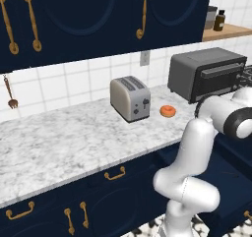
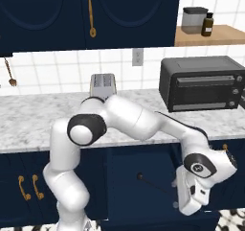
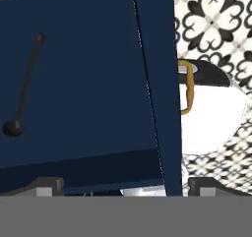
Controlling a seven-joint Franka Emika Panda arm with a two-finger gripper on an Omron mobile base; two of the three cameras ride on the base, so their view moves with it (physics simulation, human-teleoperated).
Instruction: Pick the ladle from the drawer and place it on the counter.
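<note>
Navy-blue drawer [image 2: 143, 177] stands pulled out below the table [image 1: 74, 142], and I read this as the opening step done. The black ladle [image 3: 22, 91] lies flat on the drawer floor, untouched; it also shows as a thin dark line in the right base view. In the hand view its small round bowl sits at lower left and its thin handle runs up and slightly right, so the long axis lies near parallel to the drawer's front panel. My hand [image 3: 123, 189] hovers above the drawer's front corner with its fingers spread wide and nothing between them. I judge that reaching, gripping, lifting and setting the ladle on the table all remain.
</note>
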